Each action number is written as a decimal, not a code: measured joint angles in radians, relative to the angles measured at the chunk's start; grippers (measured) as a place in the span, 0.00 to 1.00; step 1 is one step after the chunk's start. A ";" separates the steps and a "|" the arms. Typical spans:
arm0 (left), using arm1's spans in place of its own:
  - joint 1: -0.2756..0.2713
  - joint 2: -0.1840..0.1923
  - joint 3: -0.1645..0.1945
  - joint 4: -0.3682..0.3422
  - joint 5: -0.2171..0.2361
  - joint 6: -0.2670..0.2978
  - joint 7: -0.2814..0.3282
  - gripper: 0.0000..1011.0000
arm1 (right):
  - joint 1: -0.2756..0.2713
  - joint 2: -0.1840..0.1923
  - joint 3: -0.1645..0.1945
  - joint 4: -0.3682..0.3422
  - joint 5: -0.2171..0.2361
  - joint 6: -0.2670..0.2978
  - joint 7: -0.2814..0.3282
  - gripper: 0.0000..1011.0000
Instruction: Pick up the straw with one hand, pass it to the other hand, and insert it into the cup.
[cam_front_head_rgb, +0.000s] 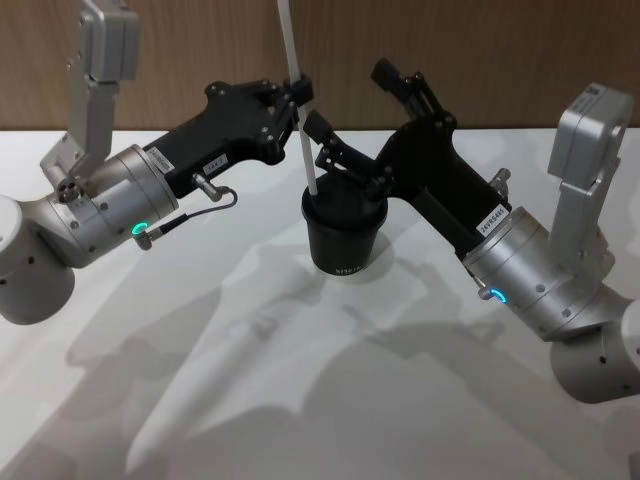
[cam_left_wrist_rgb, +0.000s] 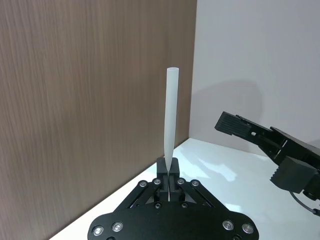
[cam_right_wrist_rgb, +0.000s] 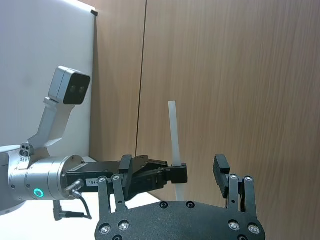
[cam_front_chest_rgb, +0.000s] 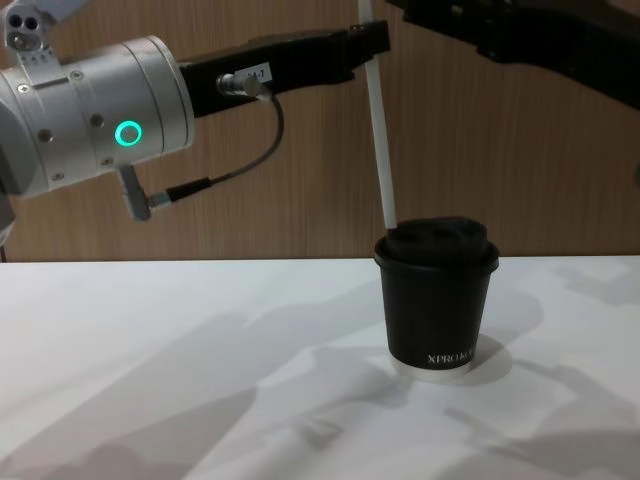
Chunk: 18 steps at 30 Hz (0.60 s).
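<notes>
- The cup, black with a domed lid and white lettering, stands on the white surface between both arms.
- The straw, thin and white, rises nearly upright, its lower tip at the cup's lid.
- Left end effector reaches in above the cup, clamped tight on the straw's middle.
- Right end effector hovers just beside the straw, fingers spread wide, gripping nothing.
</notes>
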 joint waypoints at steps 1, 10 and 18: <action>-0.001 -0.002 0.001 0.003 0.002 0.000 0.000 0.01 | 0.000 0.000 0.000 0.000 0.000 0.000 0.000 0.99; -0.006 -0.012 0.005 0.012 0.013 -0.003 -0.001 0.01 | 0.000 0.000 0.000 0.000 0.000 0.000 0.000 0.99; -0.010 -0.017 0.008 0.017 0.018 -0.002 -0.002 0.01 | 0.000 0.000 0.000 0.000 0.000 0.000 0.000 0.99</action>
